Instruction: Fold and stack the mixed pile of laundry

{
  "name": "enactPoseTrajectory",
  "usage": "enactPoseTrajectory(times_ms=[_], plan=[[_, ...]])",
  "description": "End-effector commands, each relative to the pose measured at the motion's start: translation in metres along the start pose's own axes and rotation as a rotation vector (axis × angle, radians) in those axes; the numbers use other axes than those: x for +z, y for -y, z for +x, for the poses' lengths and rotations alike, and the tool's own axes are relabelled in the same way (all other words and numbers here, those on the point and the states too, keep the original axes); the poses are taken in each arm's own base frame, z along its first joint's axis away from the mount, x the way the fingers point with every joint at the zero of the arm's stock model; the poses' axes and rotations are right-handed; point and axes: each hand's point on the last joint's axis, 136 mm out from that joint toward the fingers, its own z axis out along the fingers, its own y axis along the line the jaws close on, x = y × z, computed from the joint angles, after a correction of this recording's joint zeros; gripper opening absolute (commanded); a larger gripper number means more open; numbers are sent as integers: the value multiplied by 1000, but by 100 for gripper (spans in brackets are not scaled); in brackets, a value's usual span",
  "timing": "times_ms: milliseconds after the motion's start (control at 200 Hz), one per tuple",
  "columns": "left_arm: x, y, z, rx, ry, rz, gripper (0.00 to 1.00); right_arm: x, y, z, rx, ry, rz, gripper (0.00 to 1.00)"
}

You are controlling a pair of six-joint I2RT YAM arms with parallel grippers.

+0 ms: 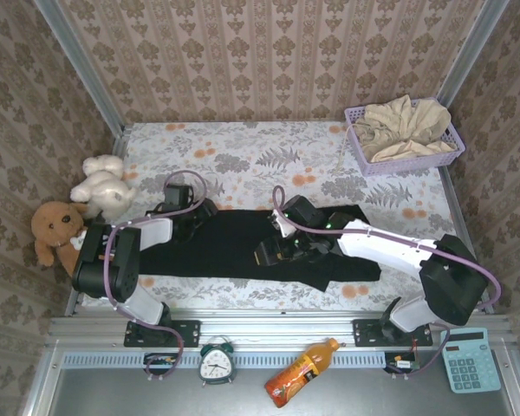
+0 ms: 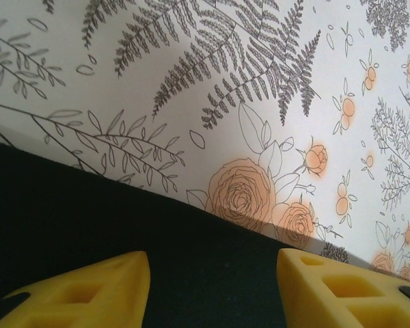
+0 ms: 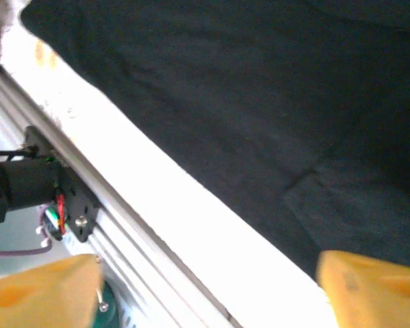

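Left arm (image 1: 113,260), right arm (image 1: 390,247): black joints, white links, purple cables; yellow fingers (image 2: 89,290) with moulded recesses.

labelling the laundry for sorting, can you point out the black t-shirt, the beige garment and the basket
black t-shirt (image 1: 225,247): top view, on the flat middle of the spread cloth
beige garment (image 1: 407,126): top view, on the crumpled middle of the heap
lavender basket (image 1: 413,161): top view, on its near wall

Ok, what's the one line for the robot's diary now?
black T-shirt: laid out | left gripper: open over it | right gripper: open | beige garment: in basket
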Motion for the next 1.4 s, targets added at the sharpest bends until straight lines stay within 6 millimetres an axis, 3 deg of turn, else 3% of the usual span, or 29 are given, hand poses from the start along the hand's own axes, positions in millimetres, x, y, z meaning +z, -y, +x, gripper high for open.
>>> enactPoseTrajectory(times_ms=[0, 105, 140, 175, 260, 330, 415, 440, 535, 620, 830, 925, 985, 1175, 1280, 1395], plan=[[-9, -15, 8, 17, -51, -74, 58, -32, 41, -30, 84, 91, 164, 100], [-27, 3, 12, 63, -71, -31, 58, -76, 105, -59, 202, 237, 323, 100], [-34, 10, 16, 85, -84, -17, 58, -88, 132, -59, 251, 250, 385, 100], [-40, 17, 21, 107, -97, -7, 57, -110, 148, -66, 270, 315, 427, 100], [-52, 29, 40, 150, -136, 16, 52, -139, 188, -78, 316, 417, 502, 99], [-57, 35, 56, 162, -163, 31, 46, -154, 211, -87, 348, 486, 528, 88], [-58, 37, 77, 153, -196, 47, 37, -163, 234, -91, 415, 524, 539, 66], [-57, 37, 82, 152, -200, 49, 33, -157, 244, -90, 442, 504, 537, 63], [-50, 24, 97, 145, -222, 13, 18, -143, 256, -91, 481, 482, 499, 58], [-42, 8, 106, 126, -240, -27, 12, -128, 266, -86, 503, 432, 496, 53], [-30, -16, 115, 119, -253, -102, 10, -103, 282, -78, 531, 393, 476, 51], [-27, -20, 116, 122, -259, -119, 9, -90, 280, -80, 539, 382, 416, 41], [-25, -22, 117, 122, -266, -129, 8, -86, 278, -83, 550, 379, 385, 30], [-25, -30, 119, 123, -274, -168, 8, -111, 274, -87, 579, 425, 430, 6], [-27, -36, 120, 135, -280, -194, 7, -133, 288, -100, 600, 478, 469, 5], [-29, -42, 123, 150, -293, -216, 4, -140, 318, -116, 678, 493, 450, 6]])
